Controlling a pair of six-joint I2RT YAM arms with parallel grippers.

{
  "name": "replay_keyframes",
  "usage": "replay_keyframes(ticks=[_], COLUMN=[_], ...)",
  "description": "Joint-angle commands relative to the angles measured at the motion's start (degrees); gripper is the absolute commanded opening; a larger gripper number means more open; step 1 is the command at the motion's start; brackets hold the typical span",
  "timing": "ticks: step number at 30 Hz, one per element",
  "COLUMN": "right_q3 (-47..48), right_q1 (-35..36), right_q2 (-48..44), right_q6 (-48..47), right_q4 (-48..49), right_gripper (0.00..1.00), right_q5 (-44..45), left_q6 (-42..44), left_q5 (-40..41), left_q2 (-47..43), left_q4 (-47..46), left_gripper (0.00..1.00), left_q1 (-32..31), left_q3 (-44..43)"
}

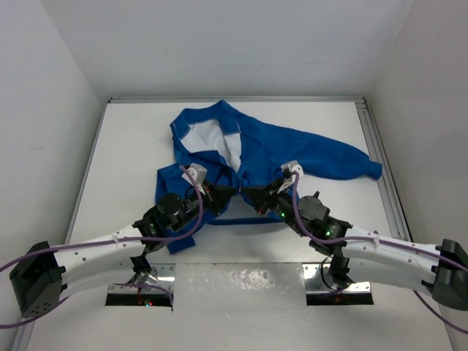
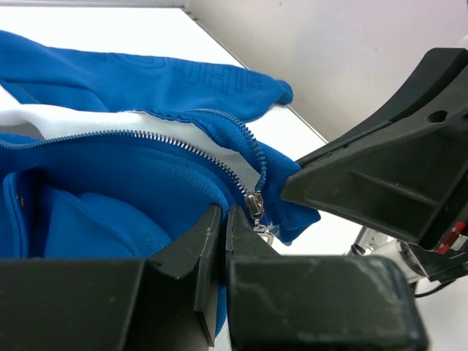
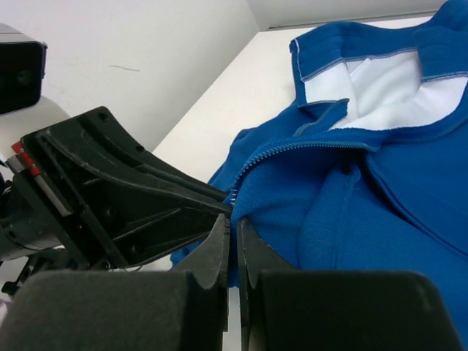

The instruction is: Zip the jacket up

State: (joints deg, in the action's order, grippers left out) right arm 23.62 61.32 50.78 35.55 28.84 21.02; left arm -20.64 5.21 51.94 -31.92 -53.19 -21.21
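The bright blue soft jacket with white lining (image 1: pixel 292 150) lies on the white table (image 1: pixel 131 146), its lower front between both claws. The left claw (image 2: pixel 223 219) is pinched on blue fabric, with the small metal zipper slider (image 2: pixel 254 205) just right of its tips. The right claw (image 3: pixel 234 227) is clamped on the facing edge; I cannot tell whether it has the pull. If it holds only cloth, pulling would likely drag the jacket and bunch the teeth.

White table (image 1: pixel 131 146) — bare white walls (image 1: pixel 234 44) around.
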Motion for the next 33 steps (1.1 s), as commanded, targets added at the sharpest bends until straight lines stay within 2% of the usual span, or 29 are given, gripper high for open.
replay_keyframes(ticks=[1,8,21,24,28,33], right_q3=[3.28,5.56,2.67,2.84,4.50,7.67], right_q1=[0.64,0.56,0.38,0.47,0.47,0.47], right_q2=[-1.13,2.91,4.24,1.78,0.02,3.17], right_q6=[0.93,-0.83,0.04,0.05,0.48,-1.01], right_q4=[2.45,-0.01,1.04,0.43,-1.94,-3.44], right_gripper=[0.00,0.00,0.00,0.00,0.00,0.00], right_q5=[-2.47,0.69,4.21,2.63,0.52,1.83], left_q6=[-2.29,-6.77,-11.79,-12.23,-14.42,-15.21], left_q5=[-2.22,-7.85,-7.85,-7.06,-7.94,-9.43], left_q2=[-0.09,-5.62,-14.15,-13.19,-11.35,-8.00], left_q4=[-0.95,-0.61,3.53,5.81,3.71,4.15], left_gripper=[0.00,0.00,0.00,0.00,0.00,0.00], left_q1=[-0.07,-0.07,-0.07,-0.07,-0.07,-0.07], left_q3=[-2.43,-0.85,1.52,1.79,5.12,4.86])
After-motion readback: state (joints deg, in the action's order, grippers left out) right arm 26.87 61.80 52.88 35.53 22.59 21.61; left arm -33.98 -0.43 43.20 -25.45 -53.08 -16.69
